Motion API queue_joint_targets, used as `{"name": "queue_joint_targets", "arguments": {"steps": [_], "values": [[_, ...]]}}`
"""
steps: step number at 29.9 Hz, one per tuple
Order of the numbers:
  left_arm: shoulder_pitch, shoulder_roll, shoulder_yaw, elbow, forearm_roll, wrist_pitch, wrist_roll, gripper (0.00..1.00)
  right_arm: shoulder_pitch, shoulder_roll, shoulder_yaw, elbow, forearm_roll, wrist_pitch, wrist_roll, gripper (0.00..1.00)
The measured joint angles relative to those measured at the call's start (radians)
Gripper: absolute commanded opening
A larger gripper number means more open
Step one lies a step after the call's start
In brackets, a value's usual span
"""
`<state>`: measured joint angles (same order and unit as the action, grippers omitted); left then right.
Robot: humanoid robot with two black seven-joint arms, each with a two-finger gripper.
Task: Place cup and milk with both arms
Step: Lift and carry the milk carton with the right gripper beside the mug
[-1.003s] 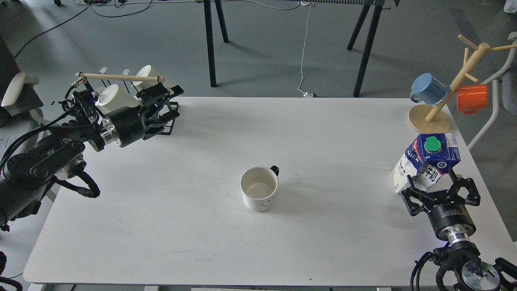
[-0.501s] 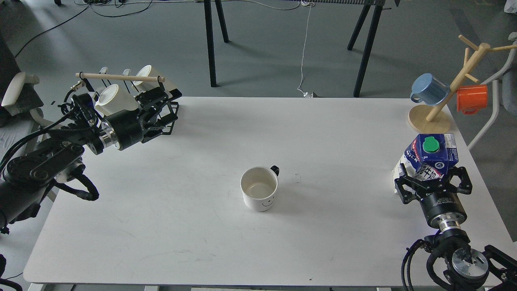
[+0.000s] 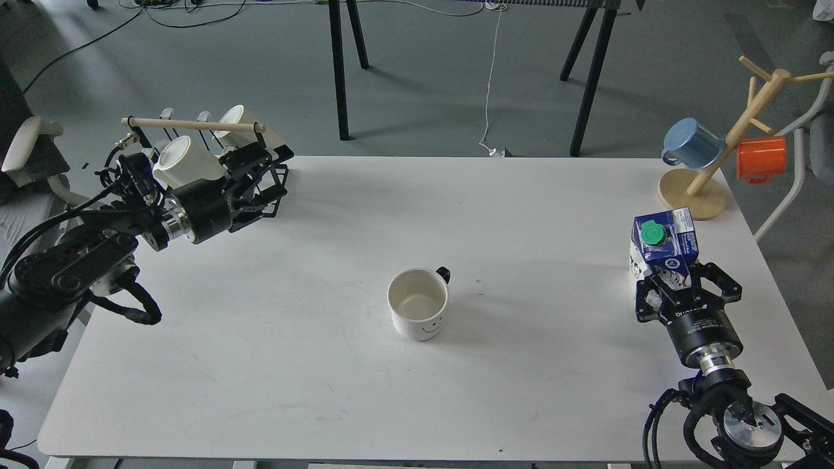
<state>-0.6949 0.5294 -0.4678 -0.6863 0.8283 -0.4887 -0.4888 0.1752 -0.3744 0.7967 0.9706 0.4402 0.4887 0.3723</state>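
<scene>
The cup (image 3: 418,312), a white mug with a black handle and a smiley face, stands upright in the middle of the white table (image 3: 326,365), apart from both grippers. The milk (image 3: 663,245), a carton with a dark blue top and green cap, stands nearly upright at the right side of the table. My right gripper (image 3: 681,286) is shut around its lower body, which it hides. My left gripper (image 3: 280,177) is open and empty above the table's far left corner, far from the cup.
A rack with a wooden rod and cream mugs (image 3: 186,163) sits right behind my left gripper. A wooden mug tree (image 3: 694,192) with a blue mug (image 3: 692,143) and an orange mug (image 3: 761,158) stands at the far right corner, behind the milk.
My right gripper has moved forward and closed on the milk; the carton has gone from upright to slightly tilted and shifted left. My left gripper has barely moved.
</scene>
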Motion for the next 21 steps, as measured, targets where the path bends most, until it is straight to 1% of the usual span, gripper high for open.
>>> {"name": "queue_joint_targets", "arguments": {"steps": [10, 15, 18, 21], "values": [[0.000, 0.001, 0.000, 0.001, 0.000, 0.000, 0.000, 0.91, 0.042, 0.025, -0.003, 0.061, -0.031, 0.000, -0.007, 0.27], [0.000, 0.001, 0.000, 0.014, 0.000, 0.000, 0.000, 0.91, 0.056, 0.092, -0.020, 0.107, -0.122, 0.000, -0.008, 0.26], [0.000, 0.001, 0.001, 0.018, 0.000, 0.000, 0.000, 0.91, 0.056, 0.142, -0.056, 0.114, -0.161, 0.000, -0.010, 0.26], [0.000, 0.004, 0.001, 0.019, 0.000, 0.000, 0.000, 0.91, 0.052, 0.166, -0.107, 0.116, -0.173, 0.000, -0.010, 0.27]]}}
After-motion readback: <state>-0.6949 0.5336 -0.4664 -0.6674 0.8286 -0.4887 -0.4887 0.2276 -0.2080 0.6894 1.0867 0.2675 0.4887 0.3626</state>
